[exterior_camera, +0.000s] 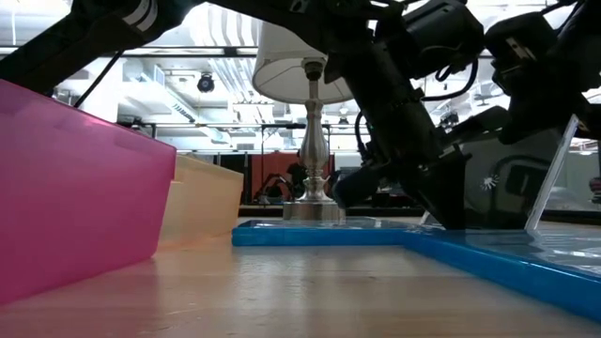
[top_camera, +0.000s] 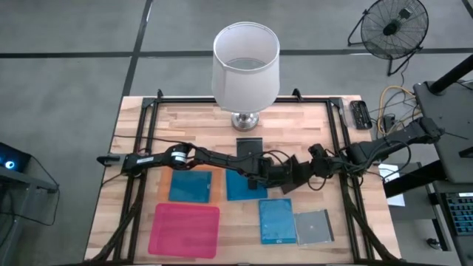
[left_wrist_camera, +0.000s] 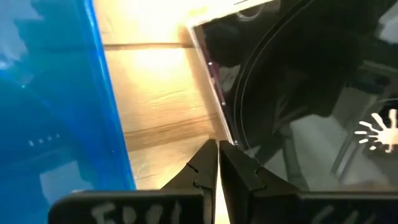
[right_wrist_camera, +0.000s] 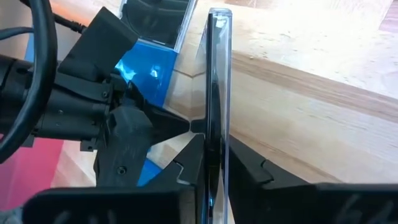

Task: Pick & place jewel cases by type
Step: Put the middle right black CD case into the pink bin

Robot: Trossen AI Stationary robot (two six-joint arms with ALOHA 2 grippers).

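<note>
Right wrist view: I see my right gripper [right_wrist_camera: 211, 165] clamped on the edge of a clear jewel case [right_wrist_camera: 217, 81], standing on edge above the wood table [right_wrist_camera: 311, 74]. Left gripper [left_wrist_camera: 219, 165] has its fingers pressed together, holding nothing, tips touching the clear case's side. In the high view both grippers meet just in front of the lamp [top_camera: 245, 66], near table centre. Blue cases: one [top_camera: 191, 185] front-left of the lamp, one [top_camera: 242, 185] partly under the arms, one [top_camera: 277, 220] farther front with a silvery case [top_camera: 314, 226] just beside it. Pink bin [top_camera: 185, 229] sits at the front left, orange bin [top_camera: 164, 193] edge showing beside the first blue case
</note>
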